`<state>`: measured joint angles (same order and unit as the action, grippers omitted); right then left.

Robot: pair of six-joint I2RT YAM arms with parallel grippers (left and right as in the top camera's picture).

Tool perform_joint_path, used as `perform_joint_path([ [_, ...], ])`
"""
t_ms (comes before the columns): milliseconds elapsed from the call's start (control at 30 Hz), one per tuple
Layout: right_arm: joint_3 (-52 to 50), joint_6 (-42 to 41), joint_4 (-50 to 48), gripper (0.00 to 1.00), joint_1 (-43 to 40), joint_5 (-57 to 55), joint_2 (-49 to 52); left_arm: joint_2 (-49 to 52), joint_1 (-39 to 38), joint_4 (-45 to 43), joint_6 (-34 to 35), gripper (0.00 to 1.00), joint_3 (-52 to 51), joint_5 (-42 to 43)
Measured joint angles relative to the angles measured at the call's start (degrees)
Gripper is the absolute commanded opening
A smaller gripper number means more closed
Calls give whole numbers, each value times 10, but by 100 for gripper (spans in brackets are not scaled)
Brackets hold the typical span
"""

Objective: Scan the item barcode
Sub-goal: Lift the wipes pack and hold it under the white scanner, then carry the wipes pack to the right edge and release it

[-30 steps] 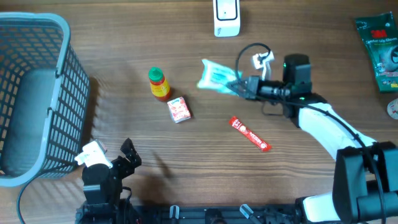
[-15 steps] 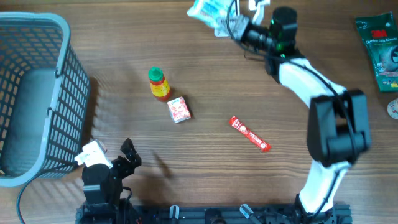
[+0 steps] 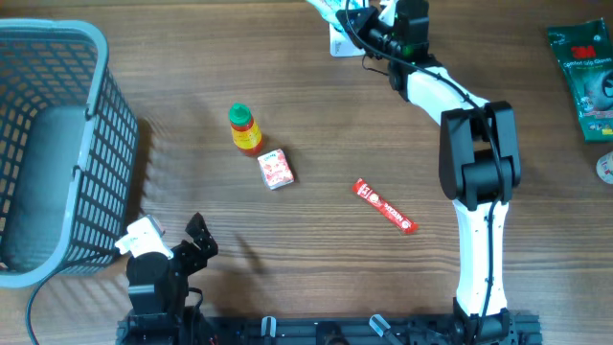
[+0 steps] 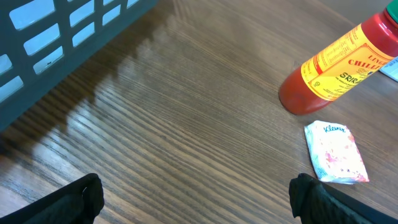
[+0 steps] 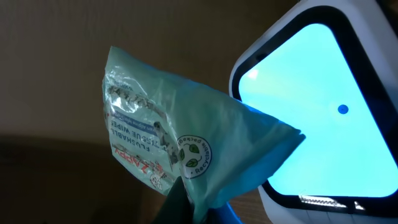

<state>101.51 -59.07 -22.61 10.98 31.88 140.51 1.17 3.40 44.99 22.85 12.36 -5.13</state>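
**Flushable wipes pack at scanner, far edge of tabletop**

I see the right gripper pinching the pack by one corner, just beside the scanner. Its long axis runs up and away from the fingers, printed face toward the wrist camera. Crinkly pale-green film. Scanner housing is white and rounded, its window glowing cyan. Left gripper is spread wide, holding nothing.
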Motion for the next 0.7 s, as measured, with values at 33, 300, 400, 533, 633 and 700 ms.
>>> perform_joint_path([
  [33,2,4,9,5,-2,5,0,0,0,0,0,100,0,0],
  [300,8,116,314,5,-93,23,-105,0,0,-1,0,100,0,0],
  [400,16,154,425,4,-190,-55,-189,0,0,0,0,100,0,0],
  [533,14,170,506,9,-280,-173,-208,0,0,0,0,100,0,0],
  [633,-18,176,531,15,-323,-253,-190,0,0,0,0,100,0,0],
  [700,-36,179,544,13,-337,-294,-179,0,0,0,0,100,0,0],
])
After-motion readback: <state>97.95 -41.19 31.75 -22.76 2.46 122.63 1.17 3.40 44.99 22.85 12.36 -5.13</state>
